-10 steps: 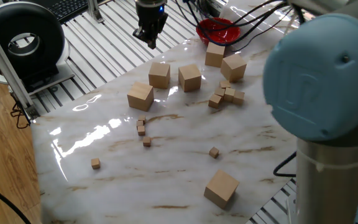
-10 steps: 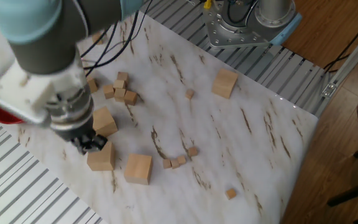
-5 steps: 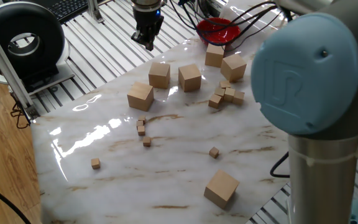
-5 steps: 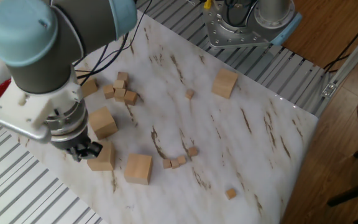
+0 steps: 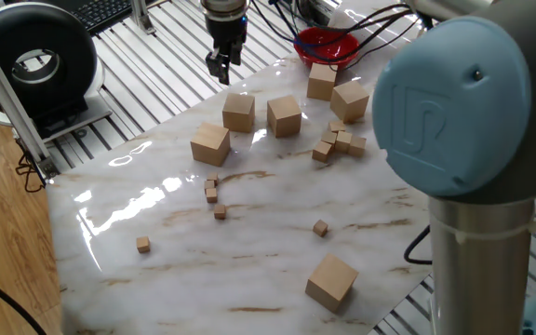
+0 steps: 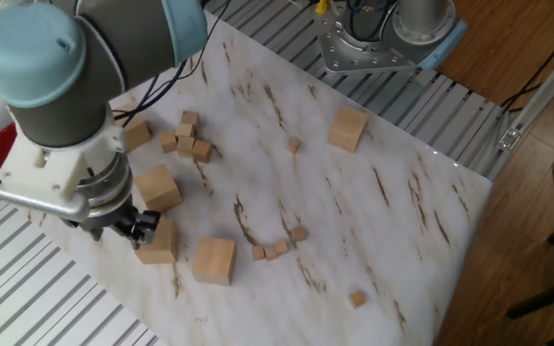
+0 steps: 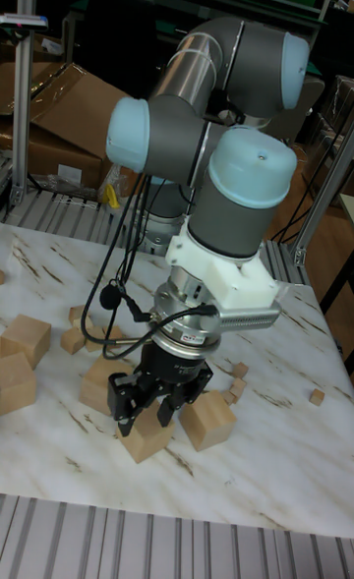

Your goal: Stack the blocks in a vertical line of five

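The counter (image 5: 249,223) is a white marble-patterned slab lying on a ribbed metal bench. The grey and light-blue arm (image 7: 231,205) is the largest thing above it and reaches down to the counter's edge that lies beside the red bowl (image 5: 328,44).

Six blocks lie flat and single on the counter, none is stacked. One block (image 5: 238,112) is at that edge, directly under the tool (image 5: 221,67); in the other fixed view the tool (image 6: 138,229) hangs close over the same block (image 6: 158,243). A second block (image 5: 285,116) lies just beside it, and a third block (image 5: 210,145) is a little more toward the middle. Two more blocks (image 5: 350,100) stand close to the red bowl, near the corner. The sixth block (image 5: 331,282) lies alone, well apart, by the opposite edge.

The tool has its two fingers (image 7: 125,405) apart and holds nothing; in the tall fixed view they stand on both sides above the block (image 7: 146,434).

The tiny cubes (image 5: 339,142) are the smallest things: one cluster near the bowl-side blocks, others scattered over the middle.
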Robot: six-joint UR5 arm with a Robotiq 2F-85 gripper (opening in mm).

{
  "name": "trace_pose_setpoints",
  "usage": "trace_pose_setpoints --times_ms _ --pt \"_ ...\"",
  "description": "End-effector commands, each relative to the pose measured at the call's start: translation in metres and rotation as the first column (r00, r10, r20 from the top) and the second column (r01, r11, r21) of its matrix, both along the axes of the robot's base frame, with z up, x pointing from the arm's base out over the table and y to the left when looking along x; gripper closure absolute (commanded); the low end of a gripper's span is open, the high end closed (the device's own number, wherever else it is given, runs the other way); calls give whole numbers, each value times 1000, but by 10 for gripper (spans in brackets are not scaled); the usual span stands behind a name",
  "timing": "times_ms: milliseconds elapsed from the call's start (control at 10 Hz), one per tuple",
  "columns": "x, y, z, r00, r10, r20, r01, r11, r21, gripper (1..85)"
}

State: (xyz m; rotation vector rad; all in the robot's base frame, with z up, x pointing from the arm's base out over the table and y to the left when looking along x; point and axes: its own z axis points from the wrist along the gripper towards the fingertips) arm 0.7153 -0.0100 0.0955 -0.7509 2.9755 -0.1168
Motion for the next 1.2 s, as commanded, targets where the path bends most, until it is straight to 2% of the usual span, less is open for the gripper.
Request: trace_pose_setpoints --times_ms 0,100,200,300,400,500,700,800,900,1000,1100 --pt "-16 -2 -3 995 98 9 -98 989 112 183" --pt "-39 -15 4 983 183 -32 -179 978 107 7" --pt "-58 -37 11 962 256 -96 -252 966 52 37" --pt "-65 -41 14 945 309 -108 -304 951 58 43" --pt "-66 -36 14 942 326 -86 -319 944 78 30" --pt "-71 -34 6 935 345 -84 -338 937 82 30" --pt "-67 -21 -6 947 315 -55 -311 947 75 40" --pt "-67 -10 -11 942 332 -39 -328 940 94 47" --pt "-59 -10 -16 911 413 -6 -412 909 64 47" --pt "-56 -23 -17 870 494 -17 -494 870 2 43" --pt "-56 -36 -18 841 539 -43 -541 840 -42 43"
